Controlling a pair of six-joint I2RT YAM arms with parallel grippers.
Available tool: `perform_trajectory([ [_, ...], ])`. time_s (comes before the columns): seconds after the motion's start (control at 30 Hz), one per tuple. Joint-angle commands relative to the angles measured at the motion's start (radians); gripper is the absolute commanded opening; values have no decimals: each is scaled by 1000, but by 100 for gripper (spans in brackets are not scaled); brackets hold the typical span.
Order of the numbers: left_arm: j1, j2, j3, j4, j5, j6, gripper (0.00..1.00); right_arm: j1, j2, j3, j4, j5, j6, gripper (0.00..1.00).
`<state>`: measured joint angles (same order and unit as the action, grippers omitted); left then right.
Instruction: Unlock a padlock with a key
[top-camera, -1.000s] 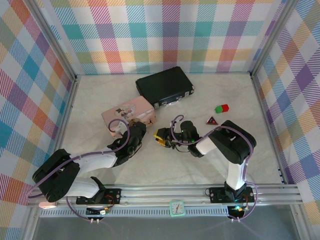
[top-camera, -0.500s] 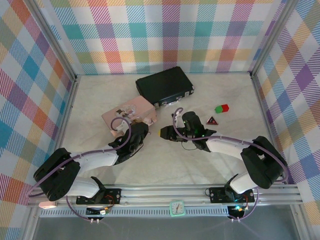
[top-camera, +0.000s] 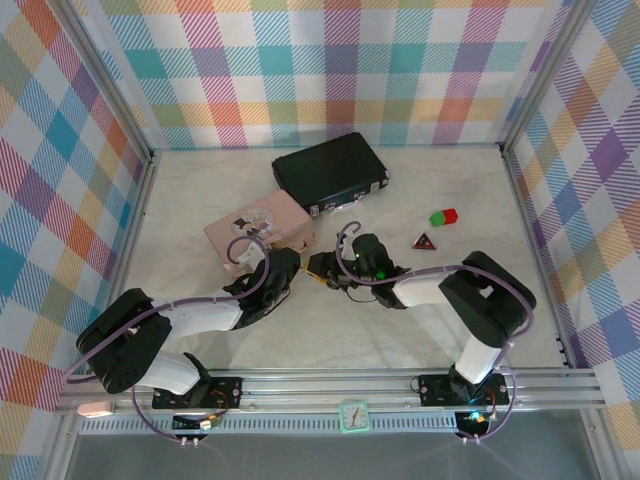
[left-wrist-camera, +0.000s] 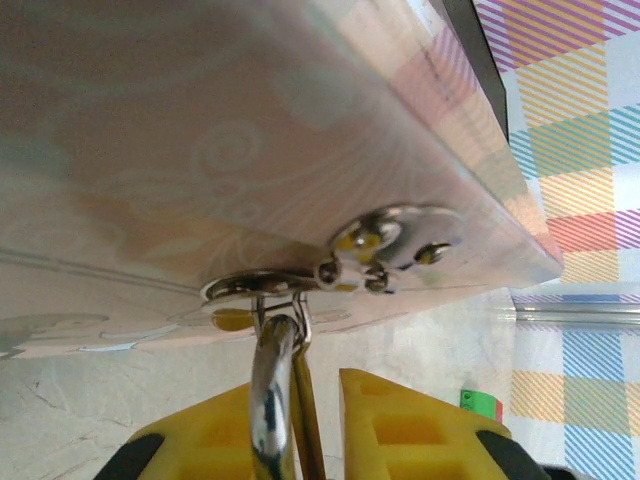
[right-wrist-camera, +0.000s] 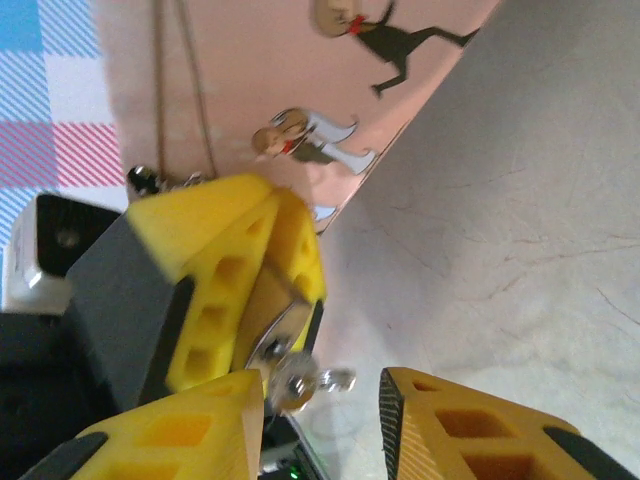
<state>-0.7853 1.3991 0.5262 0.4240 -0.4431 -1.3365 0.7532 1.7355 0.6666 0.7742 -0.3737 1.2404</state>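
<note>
Left gripper (left-wrist-camera: 295, 420) clamped on padlock (left-wrist-camera: 272, 400), shackle hooked through box (left-wrist-camera: 200, 150) hasp (left-wrist-camera: 260, 287). Right gripper (right-wrist-camera: 320, 395) just beside box, fingers (right-wrist-camera: 470, 430) apart around padlock's end; I see nothing gripped.

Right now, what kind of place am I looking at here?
Most likely a robot test cell: a table fenced by plaid walls on a metal frame, left arm and right arm bolted to a rail, plus props like a pink box and black case.

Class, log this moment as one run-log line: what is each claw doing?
left claw: shut on padlock hung on pink box | right claw: open beside padlock base
</note>
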Motion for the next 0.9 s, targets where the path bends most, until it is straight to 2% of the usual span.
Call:
perform_trajectory([
  [0.0,-21,3,8,115,36,-19,0,3,55,-20,218,18,133,35],
  [0.13,-22,3,5,119,39,-20,0,3,79,-39,291,45,171,33],
  [0.37,-26,7,-2,133,37,-23,0,8,99,-33,340,40,230,19],
  [0.47,-27,12,-3,143,32,-24,0,16,111,-33,361,41,261,17],
  [0.57,-28,20,-3,155,29,-24,0,26,113,-37,365,42,281,19],
  [0.67,-29,25,-5,174,24,-27,0,29,103,-49,336,46,285,30],
  [0.87,-29,32,-8,198,22,-29,0,31,91,-68,323,49,299,32],
])
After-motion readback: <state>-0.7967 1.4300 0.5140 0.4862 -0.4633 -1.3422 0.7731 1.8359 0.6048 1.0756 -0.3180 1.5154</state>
